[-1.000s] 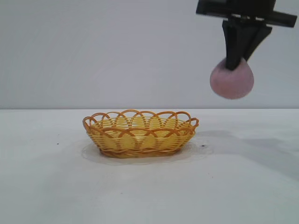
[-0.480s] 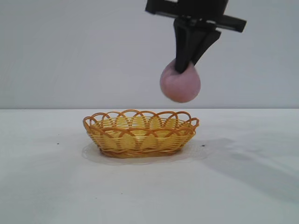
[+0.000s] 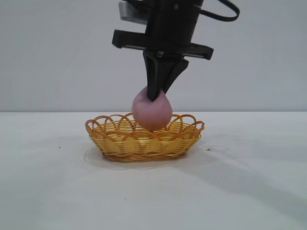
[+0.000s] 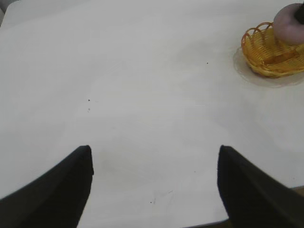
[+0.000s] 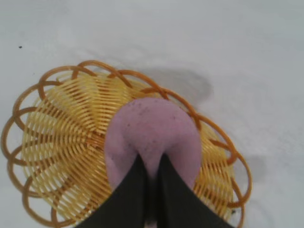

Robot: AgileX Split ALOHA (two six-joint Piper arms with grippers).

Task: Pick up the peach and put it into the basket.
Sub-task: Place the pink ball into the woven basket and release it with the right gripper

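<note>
Over the basket (image 3: pixel 144 141), right tool (image 3: pixel 156 96) pinches the peach (image 3: pixel 152 114) tight.

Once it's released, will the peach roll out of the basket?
Probably stays: the peach is round, so it may rock, but the basket is wider with a raised rim. Pinched at its tip by the right end effector, it seems light and slightly soft.
</note>
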